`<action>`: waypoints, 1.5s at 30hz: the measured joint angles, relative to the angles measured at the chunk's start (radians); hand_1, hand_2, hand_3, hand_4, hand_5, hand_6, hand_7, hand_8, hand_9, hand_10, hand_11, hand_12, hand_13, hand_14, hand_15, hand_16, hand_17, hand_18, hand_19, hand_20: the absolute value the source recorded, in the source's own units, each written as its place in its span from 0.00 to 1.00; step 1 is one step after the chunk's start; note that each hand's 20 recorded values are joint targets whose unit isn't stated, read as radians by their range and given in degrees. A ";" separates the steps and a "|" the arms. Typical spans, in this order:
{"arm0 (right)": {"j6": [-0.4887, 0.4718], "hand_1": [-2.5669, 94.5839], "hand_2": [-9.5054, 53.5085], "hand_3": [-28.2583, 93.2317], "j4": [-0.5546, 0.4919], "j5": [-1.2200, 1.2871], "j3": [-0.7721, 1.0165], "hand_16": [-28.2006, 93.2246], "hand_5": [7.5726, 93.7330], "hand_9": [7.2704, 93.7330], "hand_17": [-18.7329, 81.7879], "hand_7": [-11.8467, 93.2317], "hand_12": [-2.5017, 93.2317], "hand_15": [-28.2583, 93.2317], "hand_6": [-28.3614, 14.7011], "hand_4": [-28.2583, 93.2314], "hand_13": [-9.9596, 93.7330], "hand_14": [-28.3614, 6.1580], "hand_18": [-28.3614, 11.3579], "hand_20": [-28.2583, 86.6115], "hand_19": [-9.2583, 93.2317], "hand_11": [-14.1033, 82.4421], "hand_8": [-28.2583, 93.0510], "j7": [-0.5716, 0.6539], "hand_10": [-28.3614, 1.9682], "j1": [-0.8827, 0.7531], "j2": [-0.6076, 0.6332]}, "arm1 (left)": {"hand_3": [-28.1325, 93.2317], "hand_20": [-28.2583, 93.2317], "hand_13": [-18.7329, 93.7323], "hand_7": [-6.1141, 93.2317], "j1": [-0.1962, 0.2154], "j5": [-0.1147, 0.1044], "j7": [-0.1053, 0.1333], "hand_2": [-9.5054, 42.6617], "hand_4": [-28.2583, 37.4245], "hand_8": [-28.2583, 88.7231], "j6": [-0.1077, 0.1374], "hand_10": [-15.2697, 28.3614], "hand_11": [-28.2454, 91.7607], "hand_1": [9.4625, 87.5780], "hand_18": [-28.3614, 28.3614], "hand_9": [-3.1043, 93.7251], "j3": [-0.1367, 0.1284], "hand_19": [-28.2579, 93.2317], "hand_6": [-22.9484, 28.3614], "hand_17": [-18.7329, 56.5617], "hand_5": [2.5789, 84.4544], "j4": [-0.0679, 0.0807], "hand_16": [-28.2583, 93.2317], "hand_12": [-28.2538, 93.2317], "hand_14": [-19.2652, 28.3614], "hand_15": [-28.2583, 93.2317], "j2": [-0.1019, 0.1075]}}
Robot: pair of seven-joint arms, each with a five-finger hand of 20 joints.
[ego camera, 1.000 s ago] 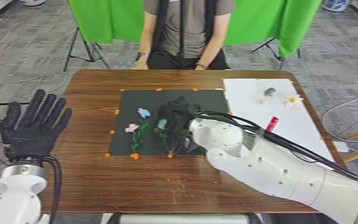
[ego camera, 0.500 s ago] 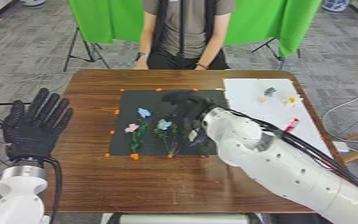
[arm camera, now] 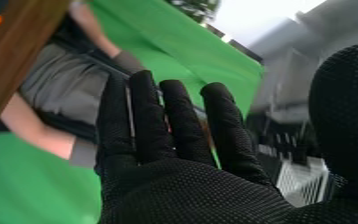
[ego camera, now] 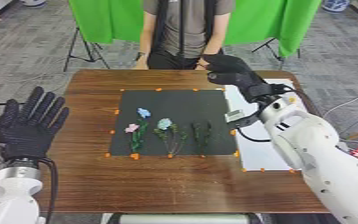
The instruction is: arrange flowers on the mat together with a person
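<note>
While the right hand (ego camera: 230, 69) hovers — fingers straight, thumb apart — flowers (ego camera: 165, 123) lie on the mat (ego camera: 171, 100) to its left.

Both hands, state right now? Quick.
Left hand: open, fingers straight, holding nothing.
Right hand: open, fingers straight, holding nothing.

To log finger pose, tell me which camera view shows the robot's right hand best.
The right wrist view: it shows the right hand close up, fingers straight and thumb spread. The head view shows it smaller, over the far edge of the table.
</note>
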 measured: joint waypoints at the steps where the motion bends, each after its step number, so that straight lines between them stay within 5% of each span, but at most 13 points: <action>1: -0.019 0.30 0.03 0.85 -0.008 0.042 0.045 0.43 0.30 0.32 0.27 0.19 0.24 0.37 0.55 0.04 0.37 0.38 0.28 0.34 0.50 0.19 0.18 -0.020 0.37 -0.033 0.000 | 0.83 0.33 0.41 0.18 0.003 0.000 0.001 0.46 0.00 0.16 0.000 0.66 0.37 0.20 0.73 0.43 -0.002 0.49 0.59 0.16 0.51 -0.001 0.18 0.30 0.70 0.45 -0.001; 4: -0.019 0.31 0.02 0.85 -0.040 0.169 0.160 0.44 0.31 0.32 0.27 0.20 0.24 0.36 0.55 0.04 0.37 0.39 0.29 0.34 0.48 0.19 0.18 -0.055 0.38 -0.132 0.002 | 0.83 0.33 0.41 0.18 0.009 -0.003 0.007 0.47 0.00 0.16 -0.003 0.66 0.36 0.19 0.73 0.43 -0.008 0.48 0.59 0.16 0.50 -0.003 0.18 0.30 0.70 0.44 -0.004; 9: 0.133 0.30 0.00 0.86 -0.078 0.302 0.281 0.46 0.31 0.32 0.27 0.20 0.24 0.32 0.56 0.04 0.37 0.41 0.29 0.35 0.45 0.18 0.18 -0.127 0.41 -0.293 0.026 | 0.83 0.32 0.40 0.17 0.019 -0.011 0.019 0.47 0.00 0.16 -0.013 0.66 0.36 0.19 0.73 0.43 -0.023 0.48 0.59 0.17 0.50 -0.013 0.18 0.30 0.69 0.44 -0.010; 14: 0.149 0.30 0.00 0.86 -0.113 0.323 0.446 0.48 0.30 0.32 0.27 0.20 0.24 0.30 0.57 0.04 0.38 0.42 0.30 0.35 0.44 0.18 0.18 -0.178 0.46 -0.471 0.022 | 0.82 0.31 0.38 0.16 0.034 0.005 0.018 0.47 0.00 0.16 -0.042 0.64 0.34 0.18 0.71 0.40 -0.046 0.45 0.57 0.17 0.47 -0.028 0.18 0.29 0.65 0.39 -0.014; 16: 0.152 0.30 0.00 0.86 -0.125 0.340 0.492 0.48 0.30 0.32 0.27 0.20 0.24 0.29 0.57 0.04 0.38 0.42 0.30 0.35 0.43 0.18 0.18 -0.196 0.47 -0.535 0.017 | 0.82 0.31 0.37 0.15 0.042 0.034 0.012 0.46 0.00 0.16 -0.068 0.63 0.34 0.18 0.71 0.39 -0.062 0.44 0.57 0.18 0.46 -0.028 0.18 0.28 0.65 0.38 -0.019; 18: 0.162 0.30 0.00 0.86 -0.130 0.364 0.509 0.49 0.30 0.32 0.27 0.20 0.24 0.29 0.57 0.04 0.38 0.42 0.30 0.35 0.43 0.18 0.18 -0.218 0.48 -0.582 0.013 | 0.82 0.31 0.36 0.15 0.050 0.087 0.005 0.46 0.00 0.16 -0.091 0.63 0.33 0.18 0.70 0.38 -0.083 0.44 0.57 0.18 0.46 -0.028 0.18 0.28 0.65 0.38 -0.023; 20: 0.172 0.30 0.00 0.86 -0.131 0.377 0.510 0.49 0.30 0.32 0.27 0.20 0.23 0.29 0.57 0.04 0.38 0.42 0.30 0.36 0.43 0.18 0.18 -0.232 0.48 -0.614 0.010 | 0.82 0.31 0.35 0.15 0.054 0.137 0.001 0.46 0.00 0.16 -0.097 0.63 0.33 0.18 0.70 0.38 -0.097 0.44 0.57 0.18 0.45 -0.028 0.18 0.28 0.64 0.37 -0.024; 22: 0.178 0.30 0.00 0.86 -0.133 0.378 0.509 0.49 0.30 0.32 0.27 0.20 0.23 0.28 0.57 0.04 0.38 0.42 0.30 0.36 0.43 0.18 0.18 -0.235 0.48 -0.634 0.007 | 0.82 0.31 0.35 0.15 0.054 0.160 0.001 0.47 0.00 0.16 -0.096 0.63 0.33 0.18 0.70 0.37 -0.105 0.44 0.57 0.18 0.45 -0.029 0.18 0.28 0.63 0.37 -0.024; 31: 0.173 0.30 0.00 0.86 -0.168 0.371 0.553 0.50 0.30 0.31 0.27 0.20 0.23 0.28 0.58 0.04 0.37 0.42 0.30 0.36 0.42 0.18 0.18 -0.234 0.46 -0.676 -0.007 | 0.82 0.31 0.35 0.15 0.059 0.123 0.005 0.47 0.00 0.16 -0.077 0.61 0.33 0.18 0.70 0.34 -0.109 0.44 0.56 0.17 0.42 -0.039 0.18 0.28 0.63 0.37 -0.021; 37: 0.168 0.30 0.00 0.85 -0.184 0.366 0.600 0.50 0.30 0.31 0.27 0.20 0.23 0.28 0.58 0.04 0.37 0.42 0.30 0.36 0.42 0.18 0.18 -0.231 0.47 -0.708 -0.019 | 0.83 0.31 0.35 0.15 0.092 0.119 0.016 0.47 0.00 0.16 -0.067 0.61 0.33 0.17 0.70 0.33 -0.147 0.44 0.55 0.17 0.41 -0.061 0.18 0.28 0.63 0.37 -0.020; 45: 0.145 0.30 0.00 0.85 -0.196 0.364 0.649 0.50 0.30 0.31 0.27 0.20 0.23 0.28 0.57 0.04 0.38 0.42 0.30 0.37 0.42 0.18 0.18 -0.233 0.45 -0.748 -0.020 | 0.83 0.31 0.35 0.17 0.087 0.110 0.028 0.47 0.00 0.15 -0.059 0.59 0.33 0.18 0.71 0.32 -0.118 0.45 0.53 0.17 0.36 -0.060 0.18 0.27 0.64 0.37 -0.016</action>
